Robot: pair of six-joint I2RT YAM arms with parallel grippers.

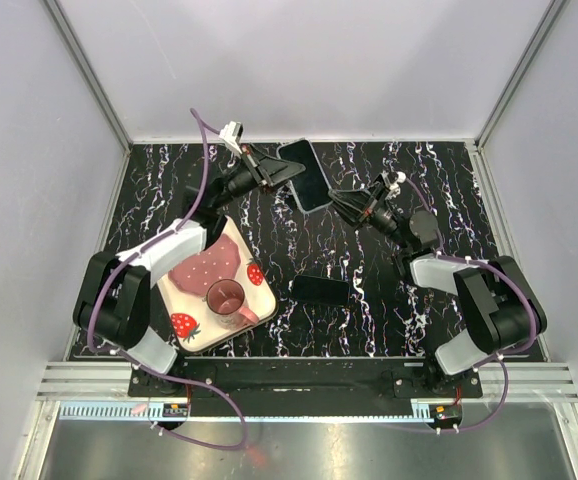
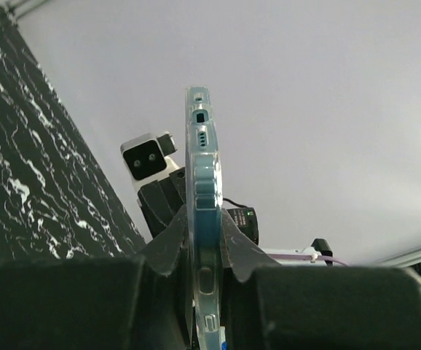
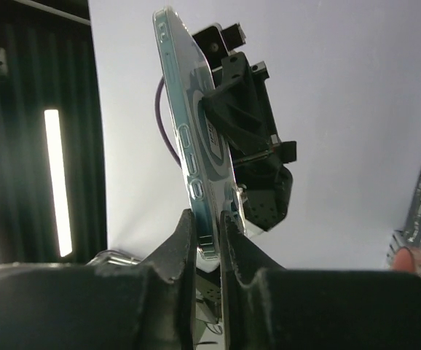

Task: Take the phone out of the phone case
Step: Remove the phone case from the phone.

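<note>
From above, we see the phone case [image 1: 303,172] held in the air over the far middle of the table [image 1: 419,300], with the left gripper [image 1: 281,172] pinching one long edge and the right gripper [image 1: 337,198] pinching the opposite corner. The dark, vein-free face suggests the phone [image 1: 311,188] is not yet out. A dark flat object [image 1: 319,290] lies below, beside a tray [image 1: 194,265] carrying a cup [image 1: 226,297]. In the left wrist view the case stands edge-on, clamped between both fingers [image 2: 168,244] low on its side, its port cutouts facing up. In the right wrist view the fingers [image 3: 178,240] close on the thin clear rim alone, with the left gripper pressed against the case's flat side beyond. We judge the risk to be that narrow rim hold: if we peel hard, the soft edge may slip free, or the phone may pop out suddenly and drop to the table. A left grip squeezing phone and case together would also resist the peel.
</note>
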